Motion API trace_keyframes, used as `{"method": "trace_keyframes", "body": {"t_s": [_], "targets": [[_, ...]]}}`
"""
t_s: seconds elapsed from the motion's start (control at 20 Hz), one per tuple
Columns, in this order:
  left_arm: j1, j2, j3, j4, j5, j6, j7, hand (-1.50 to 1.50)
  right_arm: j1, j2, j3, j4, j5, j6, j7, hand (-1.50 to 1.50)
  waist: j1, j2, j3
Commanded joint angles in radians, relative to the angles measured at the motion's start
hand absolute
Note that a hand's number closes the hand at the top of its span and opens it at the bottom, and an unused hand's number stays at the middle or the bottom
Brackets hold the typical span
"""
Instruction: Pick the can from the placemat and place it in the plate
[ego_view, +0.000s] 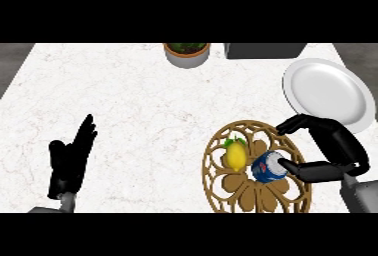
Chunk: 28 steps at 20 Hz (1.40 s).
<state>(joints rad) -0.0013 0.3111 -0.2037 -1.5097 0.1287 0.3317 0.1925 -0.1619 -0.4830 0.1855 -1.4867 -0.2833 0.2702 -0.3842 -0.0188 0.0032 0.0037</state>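
Observation:
A blue and white can (267, 166) stands on the round wooden openwork placemat (255, 195) at the lower right. My right hand (332, 147) is beside the can on its right, the thumb touching its side and the fingers curved over above it, not closed round it. The white plate (328, 93) lies at the far right, just beyond the placemat. My left hand (68, 160) rests open at the lower left, fingers up.
A yellow lemon (235, 155) lies on the placemat just left of the can. A potted plant (187, 52) stands at the counter's back edge. A dark box (264, 50) sits at the back right.

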Motion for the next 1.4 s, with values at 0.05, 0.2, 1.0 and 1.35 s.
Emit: {"method": "trace_keyframes", "body": {"t_s": [0.05,0.2,1.0,1.35], "targets": [[-0.004,-0.002,0.011,0.034,0.006,-0.030,-0.017,0.00,0.119,-0.057,0.038,0.103,0.109,0.192,-0.340,-1.50,0.016,-0.001,-0.002],[-0.052,-0.041,-0.010,0.065,-0.018,-0.004,-0.002,0.00,0.047,-0.148,0.068,0.091,0.290,0.140,-0.327,-1.50,0.016,-0.001,-0.003],[-0.012,-0.072,-0.024,0.054,-0.052,-0.016,-0.005,0.00,-0.107,-0.287,0.192,-0.085,0.629,0.231,0.058,-1.50,0.024,-0.004,-0.004],[-0.036,-0.065,0.055,0.125,-0.033,-0.079,-0.052,0.00,-0.175,-0.169,0.210,-0.053,0.730,0.326,0.169,-1.50,0.025,-0.002,-0.004]]}}
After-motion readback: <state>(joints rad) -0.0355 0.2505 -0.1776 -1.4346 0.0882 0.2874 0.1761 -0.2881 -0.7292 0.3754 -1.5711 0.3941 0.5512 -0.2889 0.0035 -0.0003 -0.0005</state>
